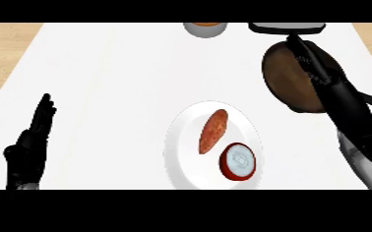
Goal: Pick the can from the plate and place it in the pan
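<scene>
Standing on the plate point(181, 142), the can point(238, 161) is apart from both hands.

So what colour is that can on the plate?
The can is dark red with a pale silvery-white top, seen in the head view.

Bright even light, faint soft shadows, no glare

Note that the right hand point(314, 61) stretches over the pan point(289, 81) and hides its right side; you cannot tell whether the fingers touch it. A dark flat object point(286, 28) and a small bowl point(205, 29) are cut off at the top. The left hand point(30, 142) is cut at the lower edge. The can point(237, 161) shows mostly its top, label unreadable.
</scene>
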